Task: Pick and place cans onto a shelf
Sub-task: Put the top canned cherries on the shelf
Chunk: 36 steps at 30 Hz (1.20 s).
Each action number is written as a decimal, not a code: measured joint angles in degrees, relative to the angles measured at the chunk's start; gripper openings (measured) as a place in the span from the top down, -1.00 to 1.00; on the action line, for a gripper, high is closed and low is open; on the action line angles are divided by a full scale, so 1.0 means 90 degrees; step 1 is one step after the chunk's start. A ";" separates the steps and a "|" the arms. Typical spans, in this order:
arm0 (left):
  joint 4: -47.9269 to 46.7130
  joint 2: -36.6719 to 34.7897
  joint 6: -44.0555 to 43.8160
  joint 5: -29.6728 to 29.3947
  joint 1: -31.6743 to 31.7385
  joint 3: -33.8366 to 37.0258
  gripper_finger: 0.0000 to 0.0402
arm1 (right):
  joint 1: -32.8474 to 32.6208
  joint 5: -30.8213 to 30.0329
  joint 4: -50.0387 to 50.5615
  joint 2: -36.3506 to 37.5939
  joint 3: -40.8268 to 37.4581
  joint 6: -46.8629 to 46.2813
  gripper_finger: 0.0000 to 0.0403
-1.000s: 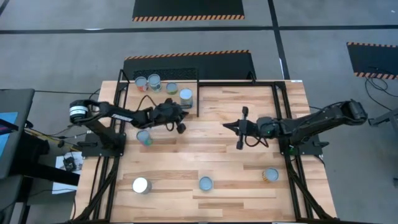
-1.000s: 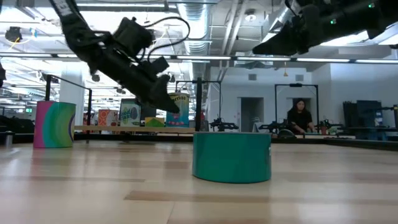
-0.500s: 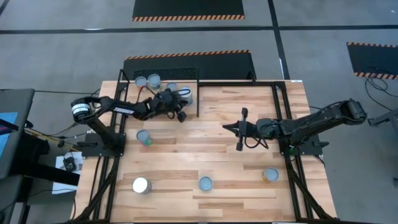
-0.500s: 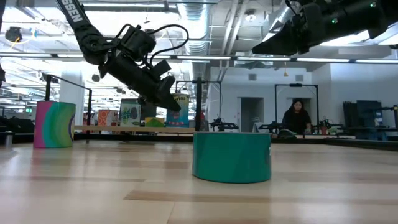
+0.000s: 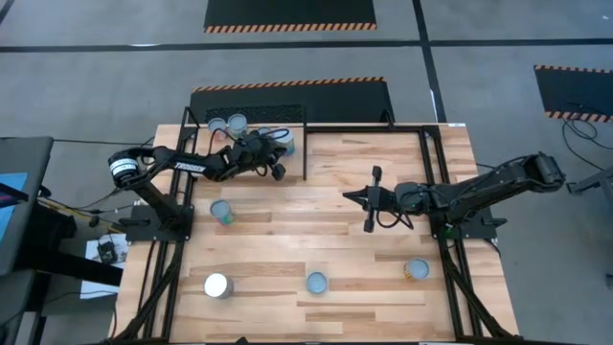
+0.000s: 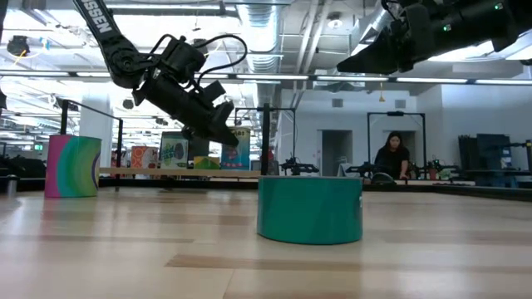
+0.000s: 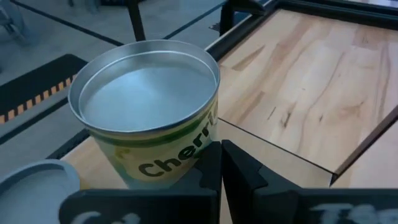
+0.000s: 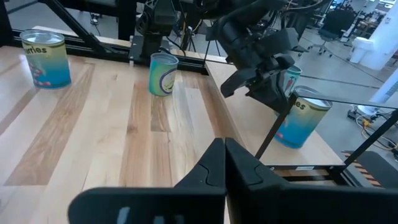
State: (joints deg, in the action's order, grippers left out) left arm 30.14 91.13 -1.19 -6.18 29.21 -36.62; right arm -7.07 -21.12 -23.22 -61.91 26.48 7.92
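Note:
Several cans stand on the shelf (image 5: pixel 203 142) at the table's far left. Nearest its right end is one with a silvery top and a yellow-green label (image 5: pixel 284 143), large in the left wrist view (image 7: pixel 146 112). My left gripper (image 5: pixel 272 161) is shut and empty over the shelf, its tips at that can's near side (image 7: pixel 221 149). My right gripper (image 5: pixel 369 196) is shut and empty, hovering above the table's middle right (image 8: pixel 224 146). Other cans stand on the tabletop at the left (image 5: pixel 222 211), near left (image 5: pixel 217 285), near middle (image 5: pixel 317 283) and near right (image 5: pixel 416 269). My left gripper has its shut fingertips (image 7: pixel 211 163) close against the middle of the side wall of the yellow-green can (image 7: pixel 186 158), coming from the table's left, sloping down. I cannot tell whether they touch it. The can stands upright on the shelf.
The shelf's thin black frame posts (image 5: pixel 305 153) stand just right of the left gripper. Black rails (image 5: pixel 426 172) run along the table's sides. Bare planks lie between the two arms. A person (image 6: pixel 393 158) sits in the room far behind the table.
My left gripper has gone from above the tabletop toward the far edge, over the shelf, up to the yellow-green can. My right arm has kept still.

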 joint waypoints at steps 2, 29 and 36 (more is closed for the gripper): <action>0.0036 0.0000 0.0010 0.0052 0.0034 0.0000 0.99 | 0.0002 0.0000 0.0000 0.0000 0.0000 -0.0002 0.95; -0.0836 -0.0007 -0.0018 -0.0665 0.0183 0.0000 0.99 | 0.0002 0.0009 0.0001 0.0000 -0.0001 -0.0002 0.95; -0.0903 -0.0007 -0.0059 -0.1272 0.0102 0.0002 0.99 | -0.0001 0.0010 0.0002 0.0000 0.0000 -0.0002 0.95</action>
State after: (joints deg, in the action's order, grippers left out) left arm 22.01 91.07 -1.72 -17.63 30.12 -36.60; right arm -7.07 -21.04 -23.20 -61.91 26.48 7.90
